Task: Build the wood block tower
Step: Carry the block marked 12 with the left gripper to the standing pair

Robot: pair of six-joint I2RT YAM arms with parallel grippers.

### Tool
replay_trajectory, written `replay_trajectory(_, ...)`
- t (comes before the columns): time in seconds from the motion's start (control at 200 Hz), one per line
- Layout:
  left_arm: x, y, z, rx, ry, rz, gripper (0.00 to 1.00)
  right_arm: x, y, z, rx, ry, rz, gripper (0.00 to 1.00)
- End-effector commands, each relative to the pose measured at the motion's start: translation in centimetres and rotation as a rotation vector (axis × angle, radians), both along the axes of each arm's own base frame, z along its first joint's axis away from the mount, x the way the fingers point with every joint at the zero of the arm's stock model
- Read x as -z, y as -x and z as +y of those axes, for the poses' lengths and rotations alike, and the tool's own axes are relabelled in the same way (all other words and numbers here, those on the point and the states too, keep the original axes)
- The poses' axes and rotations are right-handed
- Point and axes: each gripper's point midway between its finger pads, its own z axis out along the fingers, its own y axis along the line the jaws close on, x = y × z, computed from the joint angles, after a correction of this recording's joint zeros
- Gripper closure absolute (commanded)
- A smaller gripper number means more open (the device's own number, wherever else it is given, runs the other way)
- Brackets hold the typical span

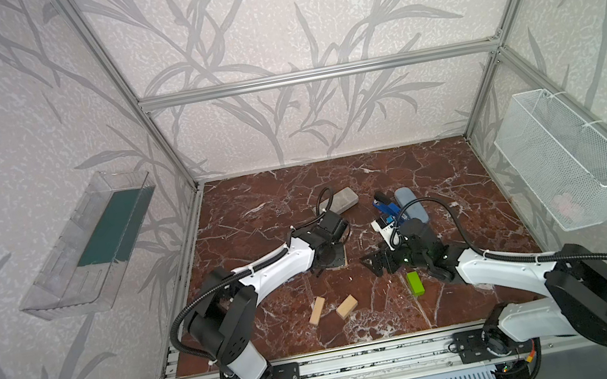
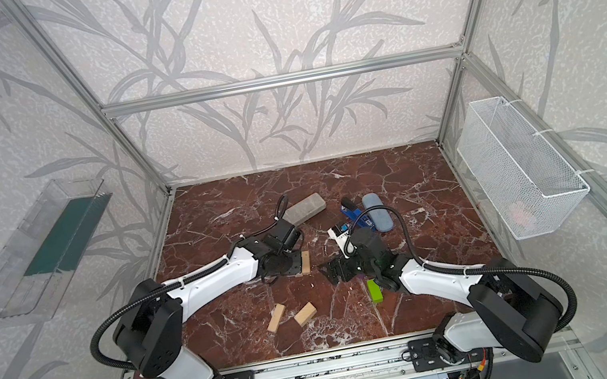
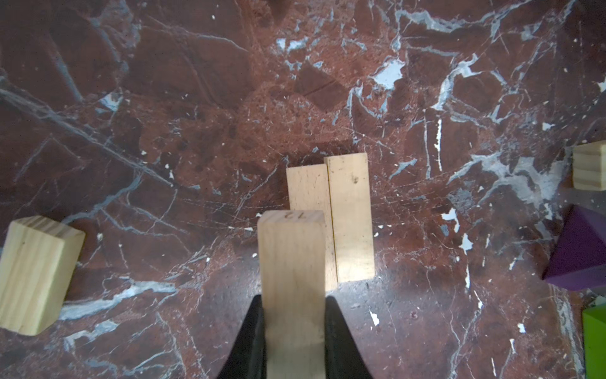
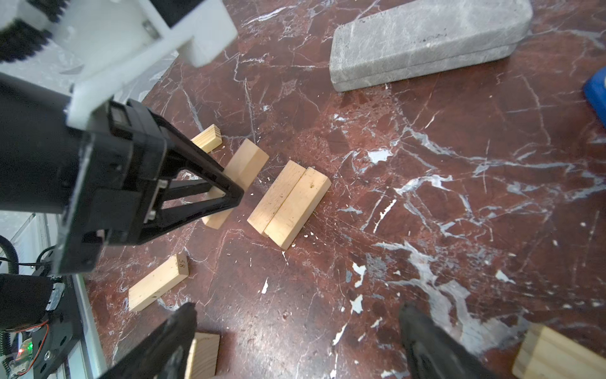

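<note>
Left wrist: left gripper (image 3: 292, 300) clamps pale block (image 3: 290, 249) | purple block (image 3: 580, 256) seen only here | right gripper (image 4: 298, 311) apart

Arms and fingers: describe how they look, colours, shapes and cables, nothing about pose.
The left arm and right arm each have white shells between black joint housings. A black ribbed cable runs along each, fastened with white ties. The fingers are black open triangular frames.

Red-brown marble desk (image 1: 254, 207) — speckled grey slab (image 1: 342, 199) toward the back, blue-and-black stapler (image 1: 385, 204) just beside a grey-blue oval case (image 1: 410, 203). White mesh basket (image 1: 567, 161) on right wall, clear bin (image 1: 84, 246) on left wall.
</note>
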Motion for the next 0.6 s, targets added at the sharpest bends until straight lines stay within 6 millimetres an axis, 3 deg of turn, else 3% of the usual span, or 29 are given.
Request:
replay_trajectory(0.0,-0.4,-0.6,-1.0,0.022,0.009,-0.002,0.93,-1.1,-0.3,-0.1,-0.002,-0.025,-0.048,0.05)
replay_trajectory(0.39,0.6,-1.4,-1.9,-0.018,0.005,0.038,0.94,-1.2,-0.4,-0.2,0.004,-0.034,-0.053,0.05)
replay_trajectory(0.595,1.1,-1.6,-1.4,-0.058,-0.018,0.046,0.94,-1.3,-0.4,-0.3,0.005,-0.039,-0.053,0.05)
